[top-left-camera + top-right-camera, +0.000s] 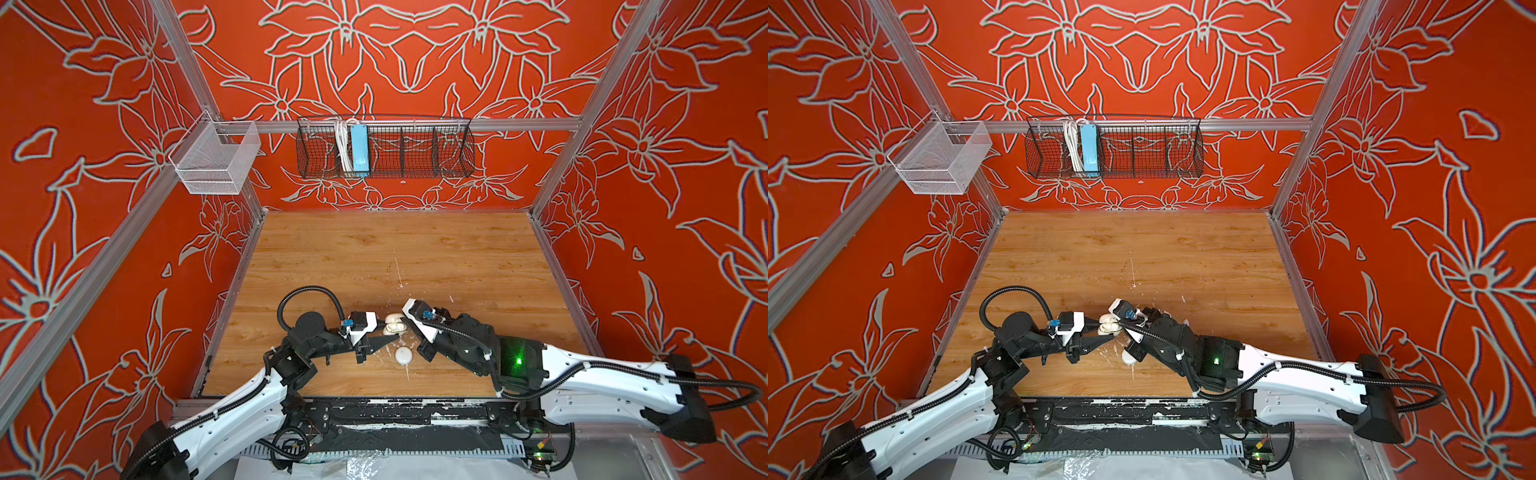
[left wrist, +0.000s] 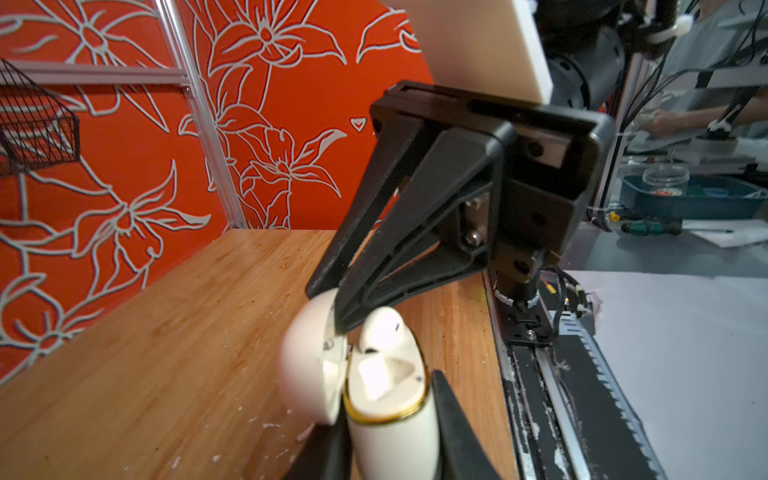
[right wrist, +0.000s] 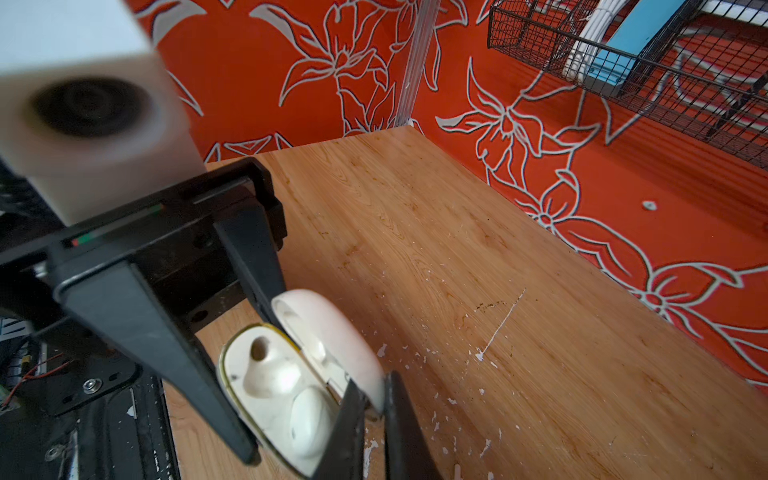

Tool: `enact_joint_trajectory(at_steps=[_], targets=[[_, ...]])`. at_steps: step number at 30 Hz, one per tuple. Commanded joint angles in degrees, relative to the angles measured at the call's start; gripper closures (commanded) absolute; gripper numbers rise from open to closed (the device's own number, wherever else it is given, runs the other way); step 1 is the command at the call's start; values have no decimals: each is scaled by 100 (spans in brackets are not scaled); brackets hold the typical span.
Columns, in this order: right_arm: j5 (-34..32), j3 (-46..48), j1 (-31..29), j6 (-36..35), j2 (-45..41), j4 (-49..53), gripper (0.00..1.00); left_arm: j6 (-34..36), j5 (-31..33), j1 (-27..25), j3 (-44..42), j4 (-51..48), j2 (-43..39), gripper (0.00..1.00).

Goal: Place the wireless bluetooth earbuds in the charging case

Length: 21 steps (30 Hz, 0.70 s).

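Inside a booth of red floral walls (image 1: 415, 62), on a scuffed wooden tabletop (image 1: 374, 257) dotted with white paint flecks (image 3: 482, 353), two robot arms meet near the front edge over an open cream charging case (image 1: 392, 324). The left gripper (image 3: 262, 386) is clamped on the case's lower half, one black finger on each side of the gold-rimmed body. The right gripper (image 2: 328, 309), its fingers pressed nearly together, pinches the rim of the raised lid (image 3: 328, 332). Whether the case touches the board cannot be told.

One white earbud (image 2: 380, 328) sits in a socket of the case, its rounded head standing above the rim. The socket beside it (image 3: 259, 353) is empty.

A closed round white puck case (image 1: 403, 355) lies on the board between the two arms, just nearer the front rail (image 1: 395, 411) than the held case and apart from it. In a top view the right wrist covers part of the puck (image 1: 1128, 356). The left arm's white camera block (image 3: 91, 112) fills a corner of the right wrist view.

On the back wall hangs a black wire basket (image 1: 415, 145) holding a blue power strip (image 1: 359, 151). A white mesh basket (image 1: 212, 166) is hooked to the frame on the left.
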<state>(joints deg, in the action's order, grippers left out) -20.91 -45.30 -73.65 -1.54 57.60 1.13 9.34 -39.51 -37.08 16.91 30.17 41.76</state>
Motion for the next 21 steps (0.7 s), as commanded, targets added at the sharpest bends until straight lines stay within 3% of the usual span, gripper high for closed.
enact_joint_trajectory(at_steps=[1, 7, 12, 14, 16, 21], targets=[[-107, -143, -50, -110, -42, -101, 100, 67, -162, -31, 142, 17, -27, 79], [-10, -91, -61, -40, -162, -143, 100, 76, -180, -32, 144, 15, -27, 82], [-1, -124, -62, 95, -178, -105, 99, 85, -207, -28, 138, 24, -10, 97], [-63, -134, -62, 211, -242, -82, 71, 47, -154, -34, 108, 109, -1, 100], [-181, -146, -62, 354, -351, 10, 56, -51, 6, -28, 15, 284, 16, 100], [-792, -237, -54, 849, -738, 514, 44, -234, 110, -15, -22, 490, 210, 100]])
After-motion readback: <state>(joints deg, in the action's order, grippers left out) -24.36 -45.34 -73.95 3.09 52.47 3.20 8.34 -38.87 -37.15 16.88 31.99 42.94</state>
